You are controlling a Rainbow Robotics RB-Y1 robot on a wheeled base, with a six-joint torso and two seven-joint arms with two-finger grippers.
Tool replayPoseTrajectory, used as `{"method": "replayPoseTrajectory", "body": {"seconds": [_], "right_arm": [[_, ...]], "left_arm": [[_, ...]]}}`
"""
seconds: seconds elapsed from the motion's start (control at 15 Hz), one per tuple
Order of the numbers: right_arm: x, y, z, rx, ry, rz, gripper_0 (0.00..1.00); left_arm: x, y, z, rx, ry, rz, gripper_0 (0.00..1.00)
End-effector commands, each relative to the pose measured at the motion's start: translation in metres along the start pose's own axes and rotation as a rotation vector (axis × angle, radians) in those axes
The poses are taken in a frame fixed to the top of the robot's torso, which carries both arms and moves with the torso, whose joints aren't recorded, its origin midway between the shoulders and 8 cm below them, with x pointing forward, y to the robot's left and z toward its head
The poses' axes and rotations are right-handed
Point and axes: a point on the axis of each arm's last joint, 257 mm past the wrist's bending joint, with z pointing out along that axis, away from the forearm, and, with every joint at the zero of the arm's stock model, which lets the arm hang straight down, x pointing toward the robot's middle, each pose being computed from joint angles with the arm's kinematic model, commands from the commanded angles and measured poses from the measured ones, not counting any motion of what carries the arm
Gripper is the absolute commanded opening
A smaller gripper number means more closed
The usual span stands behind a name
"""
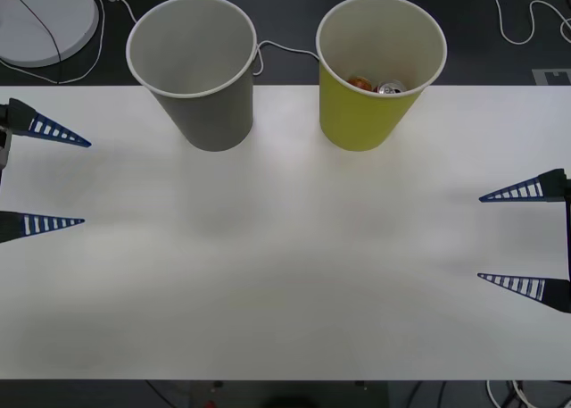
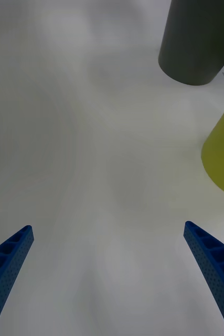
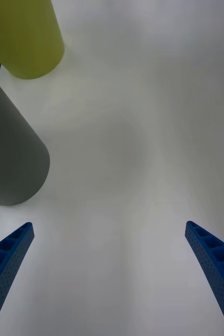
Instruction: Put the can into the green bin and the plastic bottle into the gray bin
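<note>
Our left gripper (image 1: pixel 55 180) and right gripper (image 1: pixel 517 238) rest wide open and empty at the white table's (image 1: pixel 285 274) edges, apparently done, since the can (image 1: pixel 389 88) lies inside the green bin (image 1: pixel 379 69), beside the gray bin (image 1: pixel 196 69).

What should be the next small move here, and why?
Probably none, just stay parked: the can already lies inside the green bin, and the left gripper and right gripper are open at the table sides. I cannot see into the gray bin bottom.
</note>
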Motion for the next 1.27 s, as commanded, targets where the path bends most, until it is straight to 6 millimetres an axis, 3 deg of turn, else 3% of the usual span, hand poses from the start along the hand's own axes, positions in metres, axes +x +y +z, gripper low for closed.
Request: {"method": "replayPoseTrajectory", "body": {"seconds": [0.07, 1.27], "right_arm": [[0.000, 0.000, 0.000, 0.000, 0.000, 0.000, 1.00], [0.000, 0.000, 0.000, 0.000, 0.000, 0.000, 1.00]], "left_arm": [[0.008, -0.012, 0.002, 0.043, 0.028, -0.006, 1.00], [0.019, -0.019, 0.003, 0.070, 0.072, -0.024, 1.00]]}}
